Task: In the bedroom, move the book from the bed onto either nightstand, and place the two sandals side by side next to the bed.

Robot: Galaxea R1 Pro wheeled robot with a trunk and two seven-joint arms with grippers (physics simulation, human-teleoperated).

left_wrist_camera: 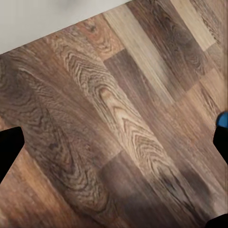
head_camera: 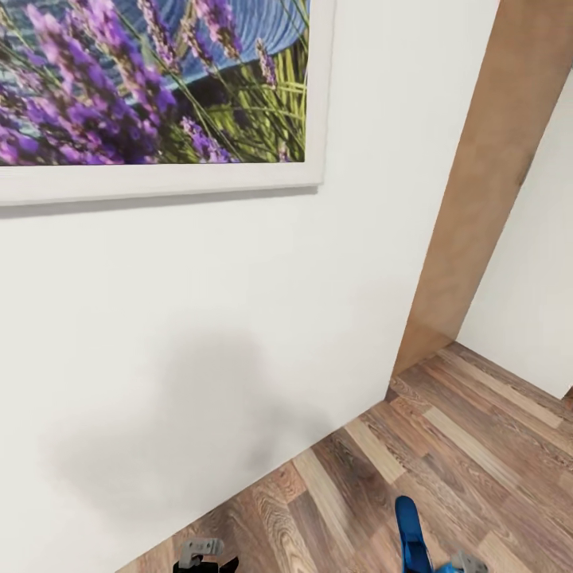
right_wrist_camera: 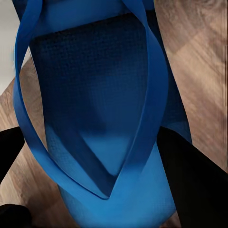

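R gripper (right_wrist_camera: 102,190) clamped on blue sandal (right_wrist_camera: 99,104), held above wood floor (head_camera: 477,446). L gripper (left_wrist_camera: 114,142) open, empty. Wall (head_camera: 199,318) w/ lavender picture (head_camera: 151,79) ahead.

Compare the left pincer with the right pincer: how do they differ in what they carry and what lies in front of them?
The right pincer has its fingers either side of a blue sandal; the left pincer has nothing between its fingers. The right wrist camera looks onto the sandal's straps and sole; the left one looks onto bare wood floor. Both hang low over that floor near a white wall.
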